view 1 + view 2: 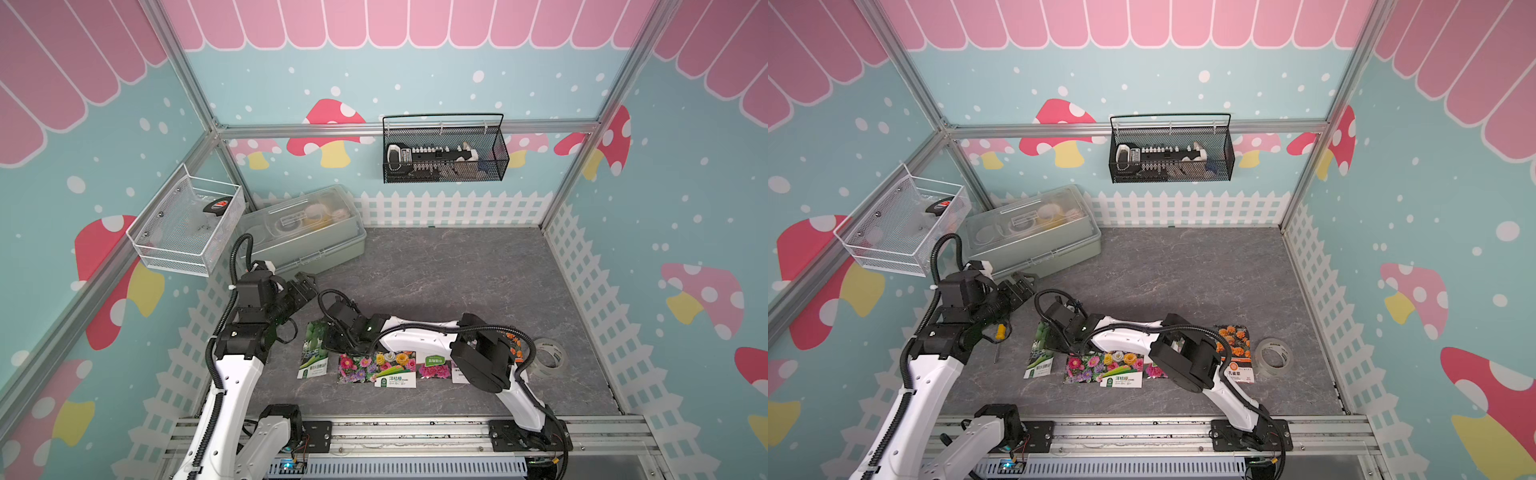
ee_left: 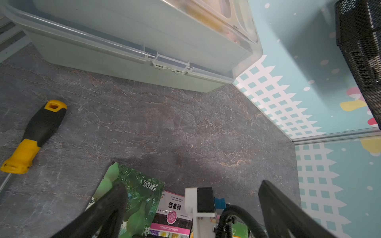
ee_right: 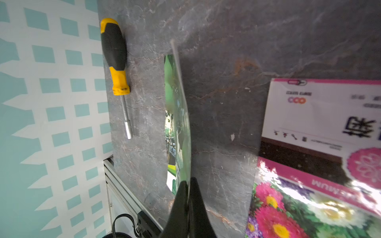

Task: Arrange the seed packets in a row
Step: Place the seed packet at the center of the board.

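The grey table carries a lidded plastic box at its far left corner. Beside the box the left gripper hangs with jaws wide apart. The seed packets lie in a line near the front edge, some overlapping. The right gripper is pinched on what seems to be the gourd packet, at the line's left end. A screwdriver lies just left of that packet.

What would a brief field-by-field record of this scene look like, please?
Right gripper: shut on the edge of the green gourd packet
Left gripper: open, holding nothing, above the table
Flower packets: rough row near the front, some overlapping
Screwdriver: lying flat, apart from the packets
Tape roll: beside the orange-flower packet
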You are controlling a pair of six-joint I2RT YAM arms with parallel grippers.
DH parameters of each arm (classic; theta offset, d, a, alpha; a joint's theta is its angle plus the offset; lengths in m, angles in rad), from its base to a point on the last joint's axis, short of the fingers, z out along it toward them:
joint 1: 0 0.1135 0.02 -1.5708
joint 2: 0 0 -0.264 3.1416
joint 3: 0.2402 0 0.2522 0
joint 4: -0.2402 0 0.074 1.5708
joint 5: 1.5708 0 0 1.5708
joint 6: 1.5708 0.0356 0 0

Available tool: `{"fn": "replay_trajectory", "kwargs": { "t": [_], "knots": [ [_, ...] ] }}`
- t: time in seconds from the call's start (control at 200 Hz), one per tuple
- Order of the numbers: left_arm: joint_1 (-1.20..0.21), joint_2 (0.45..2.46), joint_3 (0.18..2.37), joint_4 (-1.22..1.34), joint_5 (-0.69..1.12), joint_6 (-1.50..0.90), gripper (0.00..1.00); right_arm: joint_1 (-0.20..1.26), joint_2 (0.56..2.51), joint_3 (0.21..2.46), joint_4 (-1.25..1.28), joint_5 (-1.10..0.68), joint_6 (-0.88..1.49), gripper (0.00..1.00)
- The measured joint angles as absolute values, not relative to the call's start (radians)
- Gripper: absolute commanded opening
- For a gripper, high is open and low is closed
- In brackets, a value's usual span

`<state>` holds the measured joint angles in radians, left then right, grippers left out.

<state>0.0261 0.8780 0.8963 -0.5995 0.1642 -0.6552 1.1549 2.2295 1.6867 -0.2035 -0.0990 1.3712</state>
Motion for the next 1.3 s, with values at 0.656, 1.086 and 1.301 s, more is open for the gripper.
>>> {"fn": "replay_trajectory", "kwargs": {
  "t": [0.656, 1.086, 1.301],
  "knots": [
    [0.024, 0.878, 0.875, -0.578, 0.203, -0.651, 0.99, 1.163, 2.255, 1.698, -0.246, -0.128, 1.425, 0.16],
    [0.023, 0.865, 0.873, -0.578, 0.213, -0.647, 0.99, 1.172, 2.256, 1.724, -0.338, -0.094, 1.423, 0.35],
    [0.023, 0.859, 0.862, -0.579, 0.213, -0.647, 0.99, 1.172, 2.252, 1.721, -0.375, -0.059, 1.418, 0.38]
  ]
}}
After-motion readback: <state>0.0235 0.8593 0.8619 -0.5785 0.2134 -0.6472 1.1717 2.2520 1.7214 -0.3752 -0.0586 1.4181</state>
